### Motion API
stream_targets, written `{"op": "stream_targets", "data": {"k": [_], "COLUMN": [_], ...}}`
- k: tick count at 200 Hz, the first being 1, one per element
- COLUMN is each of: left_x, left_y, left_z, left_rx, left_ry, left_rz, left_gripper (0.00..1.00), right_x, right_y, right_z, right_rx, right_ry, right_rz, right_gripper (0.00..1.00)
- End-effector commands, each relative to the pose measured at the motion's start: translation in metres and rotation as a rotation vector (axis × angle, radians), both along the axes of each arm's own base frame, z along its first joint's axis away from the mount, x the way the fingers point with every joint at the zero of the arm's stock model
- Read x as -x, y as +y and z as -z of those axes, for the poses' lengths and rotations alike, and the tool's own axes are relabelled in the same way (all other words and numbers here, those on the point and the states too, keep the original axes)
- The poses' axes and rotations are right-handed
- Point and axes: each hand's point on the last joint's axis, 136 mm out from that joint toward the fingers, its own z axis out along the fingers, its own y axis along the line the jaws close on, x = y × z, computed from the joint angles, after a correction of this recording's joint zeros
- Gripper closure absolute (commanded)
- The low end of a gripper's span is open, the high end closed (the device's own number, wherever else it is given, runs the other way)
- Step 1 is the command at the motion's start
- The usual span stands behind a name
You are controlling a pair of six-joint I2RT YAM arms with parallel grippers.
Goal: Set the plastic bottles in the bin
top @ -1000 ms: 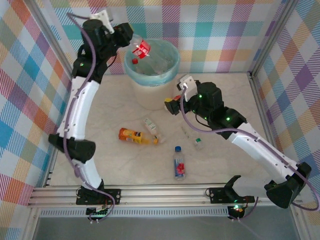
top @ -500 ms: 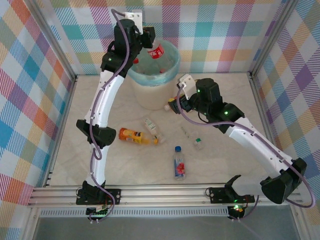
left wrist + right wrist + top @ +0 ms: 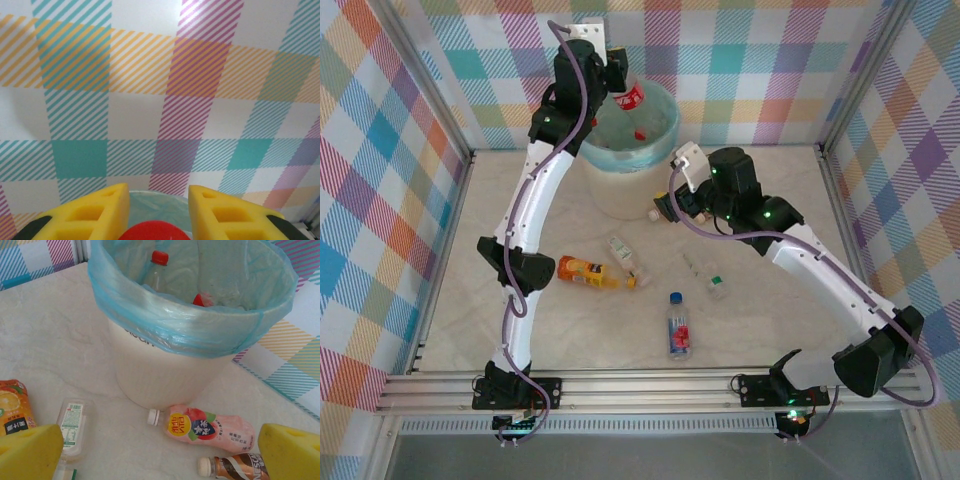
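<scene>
My left gripper (image 3: 617, 78) is raised over the bin (image 3: 620, 185), shut on a clear bottle with a red label (image 3: 632, 97). Its red cap (image 3: 150, 231) sits between the yellow fingers in the left wrist view. The bin (image 3: 165, 375) is cream with a teal liner, and red-capped bottles (image 3: 159, 260) lie inside. My right gripper (image 3: 665, 207) hovers open at the bin's foot, above a pink bottle (image 3: 210, 429) and a brown one (image 3: 240, 467). An orange-yellow bottle (image 3: 582, 270), a clear one (image 3: 623, 255) and a blue-labelled one (image 3: 678, 325) lie on the table.
Another small clear bottle (image 3: 706, 276) lies right of centre. The plaid back wall (image 3: 160, 100) stands close behind the bin. Metal frame posts (image 3: 835, 190) edge the marble table, and a rail (image 3: 640, 388) runs along its front.
The left arm has swung right, carrying the held bottle from the bin's left rim to above its opening. The right arm has shifted only slightly.
</scene>
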Motion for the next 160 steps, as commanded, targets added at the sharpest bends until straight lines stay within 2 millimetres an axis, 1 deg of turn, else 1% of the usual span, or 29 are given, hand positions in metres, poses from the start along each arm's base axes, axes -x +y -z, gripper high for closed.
{"op": "stream_targets", "data": {"k": [1, 20, 32, 68, 77, 78, 81, 107, 123, 160], "left_x": [-0.001, -0.001, -0.002, -0.008, -0.012, -0.011, -0.012, -0.025, -0.035, -0.051], "left_y": [0.017, 0.024, 0.027, 0.032, 0.032, 0.032, 0.033, 0.036, 0.033, 0.027], "left_z": [-0.016, -0.025, -0.027, -0.025, -0.019, -0.023, -0.025, -0.007, 0.008, 0.043], "left_rx": [0.031, 0.046, 0.052, 0.069, 0.05, 0.056, 0.056, -0.025, -0.088, -0.159], "left_ry": [-0.054, -0.087, -0.099, -0.12, -0.115, -0.13, -0.143, -0.134, -0.118, -0.056], "left_rz": [-0.09, -0.132, -0.147, -0.196, -0.205, -0.206, -0.21, -0.27, -0.279, -0.272], "left_gripper": [1.0, 1.0, 1.0, 1.0, 1.0, 1.0, 1.0, 1.0, 1.0, 0.99], "right_x": [-0.003, -0.004, -0.004, -0.004, -0.004, -0.004, -0.004, -0.003, -0.004, -0.006], "right_y": [0.003, 0.004, 0.005, 0.005, 0.005, 0.005, 0.005, 0.007, 0.009, 0.013], "right_z": [-0.016, -0.015, -0.015, -0.016, -0.015, -0.015, -0.014, -0.014, -0.013, -0.008], "right_rx": [-0.024, -0.024, -0.023, -0.023, -0.024, -0.023, -0.022, -0.025, -0.024, -0.015], "right_ry": [-0.024, -0.023, -0.02, -0.02, -0.019, -0.018, -0.018, -0.011, -0.007, 0.017], "right_rz": [-0.02, -0.025, -0.028, -0.033, -0.034, -0.034, -0.035, -0.046, -0.051, -0.063], "right_gripper": [0.0, 0.0, 0.0, 0.0, 0.0, 0.0, 0.0, 0.0, 0.0, 0.0]}}
